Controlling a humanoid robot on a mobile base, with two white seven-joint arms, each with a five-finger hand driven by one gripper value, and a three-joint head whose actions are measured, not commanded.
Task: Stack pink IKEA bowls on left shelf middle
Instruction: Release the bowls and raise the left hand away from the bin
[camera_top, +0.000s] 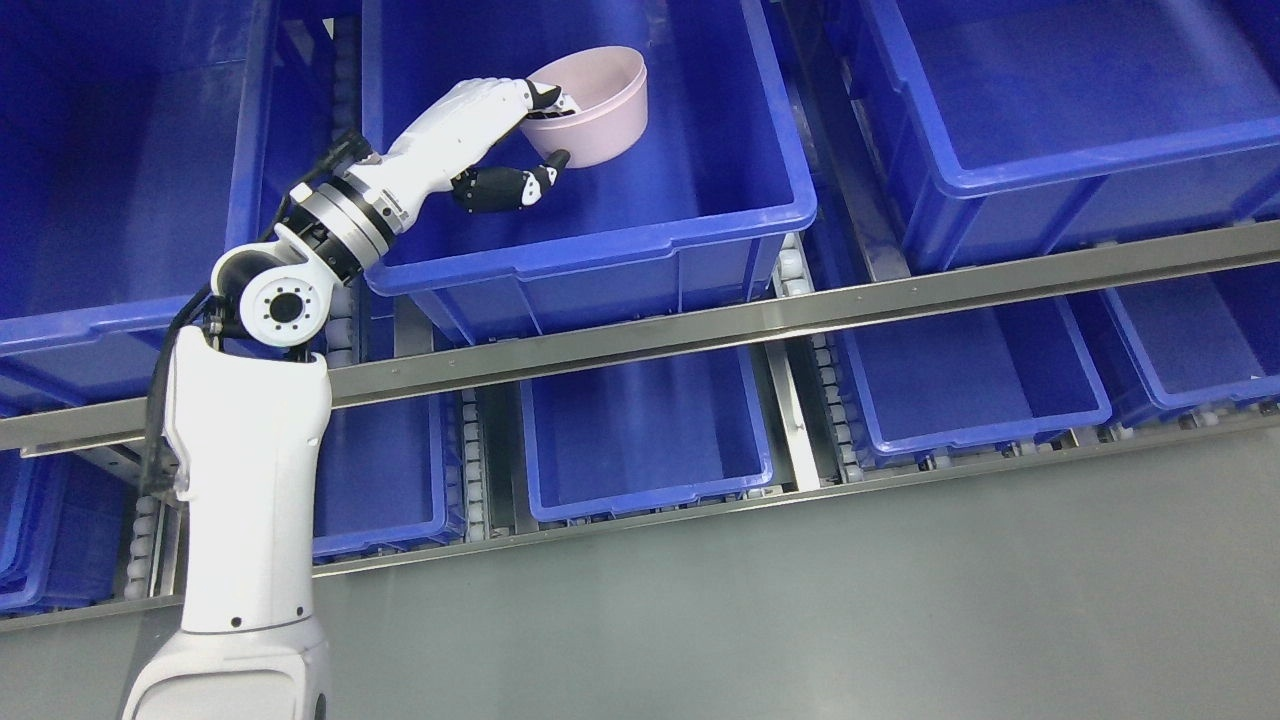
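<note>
- Several blue bins sit on the shelf (700, 325) in two tiers, tilted toward the camera on roller tracks; that slope probably lets bins slide forward to the steel rail, which stops them.
- One bin (640, 215), upper middle of the frame, is the one in use; its floor is bare apart from a single bowl, so no stack shows yet.
- The left arm rises from the lower left of the frame and bends over the bin's near-left corner, likely the shortest way in over the wall.
- The left robot hand (540, 125) grips the bowl (600, 105): fingers hooked inside the rim, thumb under the outer wall, a pinch that keeps the bowl tipped slightly.
- The bowl, pink and empty, is over the bin's middle, upper middle of the frame; I cannot tell whether it touches the floor.
</note>
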